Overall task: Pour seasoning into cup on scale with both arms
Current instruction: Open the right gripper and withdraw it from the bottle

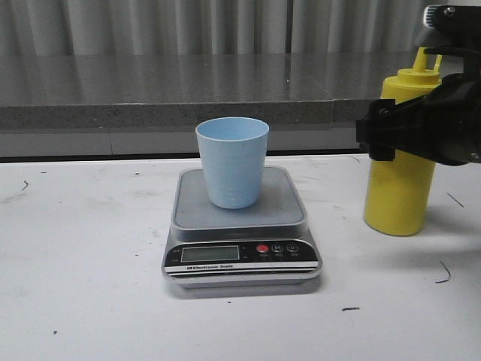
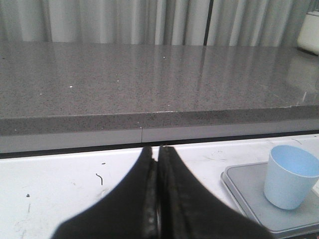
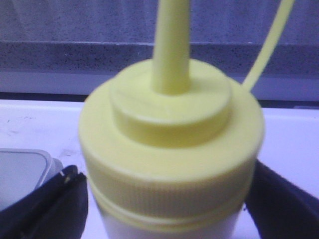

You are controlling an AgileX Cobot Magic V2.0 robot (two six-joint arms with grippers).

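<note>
The pale blue cup point(image 1: 232, 162) stands upright on the silver-grey scale point(image 1: 197, 212) at the middle of the table. The yellow seasoning bottle point(image 1: 398, 197) stands on the table to the right of the scale, nozzle up, with its thin tethered cap strap beside the nozzle. My right gripper point(image 1: 409, 129) is shut on the bottle's upper body. In the right wrist view the bottle point(image 3: 172, 129) fills the space between the fingers point(image 3: 55, 204). My left gripper point(image 2: 158, 149) is shut and empty, to the left of the scale point(image 2: 244, 191) and cup point(image 2: 290, 177); it is out of the front view.
The white table point(image 1: 75, 263) has small dark marks. A grey stone counter ledge point(image 1: 150, 98) runs along the back, with a pale curtain behind it. A white object point(image 2: 311, 30) sits on the counter at the far right.
</note>
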